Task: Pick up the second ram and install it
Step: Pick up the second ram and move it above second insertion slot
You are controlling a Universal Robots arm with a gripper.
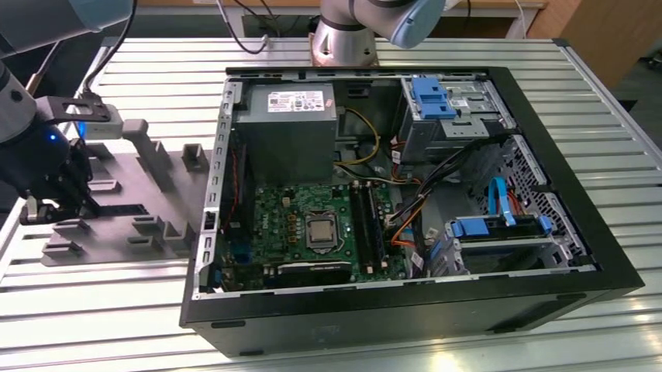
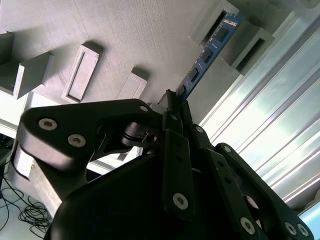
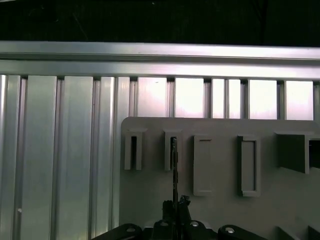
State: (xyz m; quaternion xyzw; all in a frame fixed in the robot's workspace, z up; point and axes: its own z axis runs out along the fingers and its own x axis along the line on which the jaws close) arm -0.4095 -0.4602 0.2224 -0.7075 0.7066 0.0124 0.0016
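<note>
Gripping the second ram edgewise | gripper jaws clamped | arm low over grey holder tray

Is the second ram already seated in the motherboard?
No, in the second wrist view the second ram is clamped in the gripper with its far end at a slot of the grey holder tray.

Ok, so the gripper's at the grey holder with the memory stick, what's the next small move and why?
Probably a short, straight lift up, away from the grey holder. In the second wrist view the gripper looks shut on the second ram, whose far end is free above the slots, so more height would likely clear the holder for the move to the motherboard.
</note>
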